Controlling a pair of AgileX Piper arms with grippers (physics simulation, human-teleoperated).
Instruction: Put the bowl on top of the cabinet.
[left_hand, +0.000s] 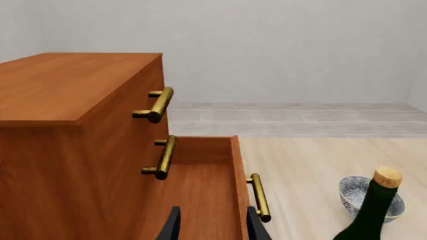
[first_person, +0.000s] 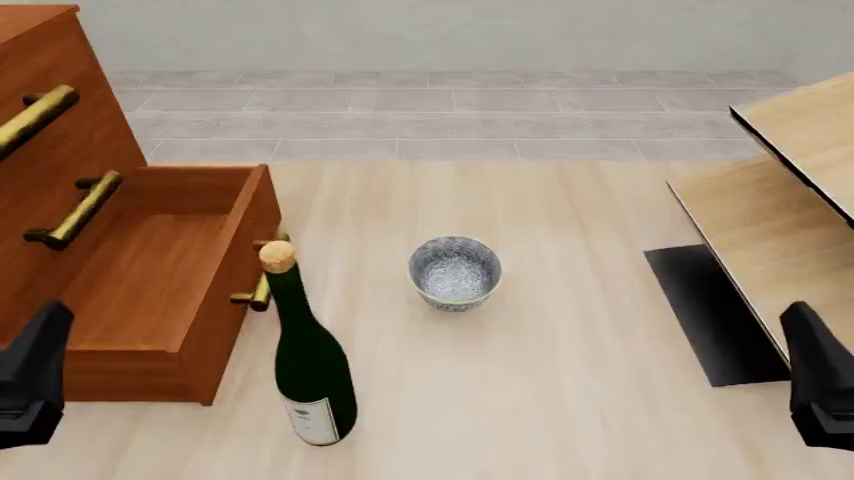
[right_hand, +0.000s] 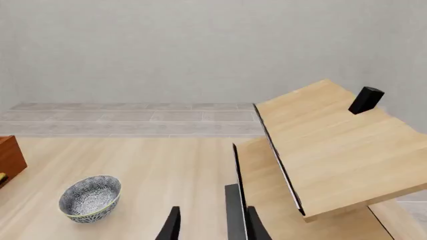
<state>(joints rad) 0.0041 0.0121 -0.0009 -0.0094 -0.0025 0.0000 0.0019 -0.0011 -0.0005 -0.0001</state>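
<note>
Reaching comes first: our small blue-and-white speckled bowl sits mid-table, right of the dark green wine bottle and reddish-brown wooden cabinet. Left gripper and right gripper are parted, empty; we should pinch the rim squarely.

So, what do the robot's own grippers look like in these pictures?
Little of them shows. In the front view, the left gripper and the right gripper appear as plain black, angular blocks at the bottom corners. In the wrist views, each gripper shows two thin, dark, blade-like fingers, matt and tapering to the tip. No cables, markings or labels are visible.
</note>
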